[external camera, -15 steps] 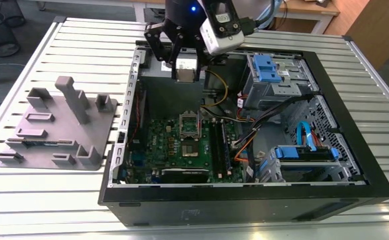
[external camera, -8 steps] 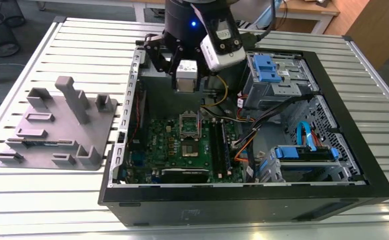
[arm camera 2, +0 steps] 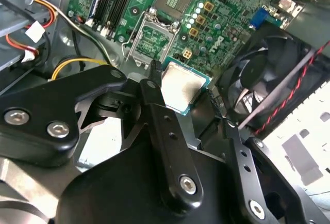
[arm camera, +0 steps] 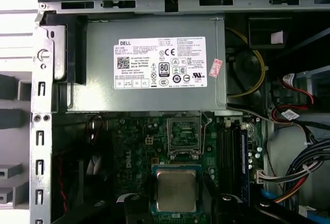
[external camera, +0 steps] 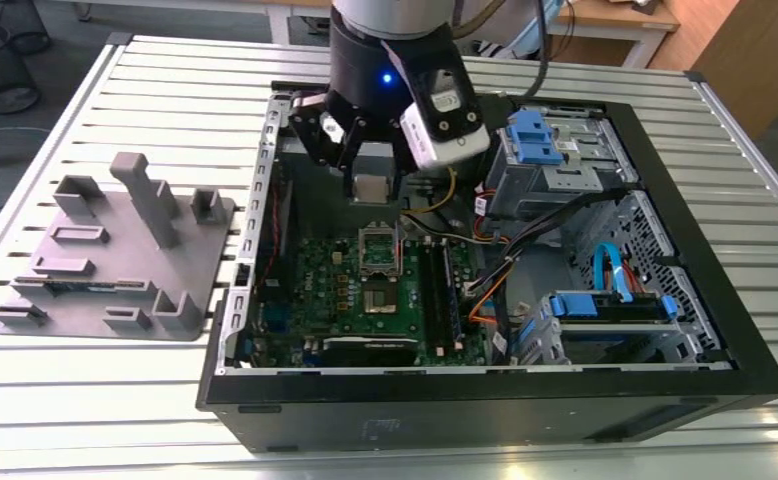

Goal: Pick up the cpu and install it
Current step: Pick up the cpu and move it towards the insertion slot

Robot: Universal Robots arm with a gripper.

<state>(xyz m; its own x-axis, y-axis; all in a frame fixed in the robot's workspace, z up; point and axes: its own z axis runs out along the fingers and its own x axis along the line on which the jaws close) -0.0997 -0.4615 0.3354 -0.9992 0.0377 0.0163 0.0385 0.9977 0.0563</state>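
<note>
The arm runs off the exterior view's upper edge. In the second wrist view, a black finger covers one edge of the cpu.

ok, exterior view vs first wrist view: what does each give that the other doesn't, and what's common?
Exterior view: the arm's body above the open case, and a wire bin on the floor. First wrist view: the labelled power supply. Both: the gripper shut on the cpu, held above the open socket on the green board.
</note>
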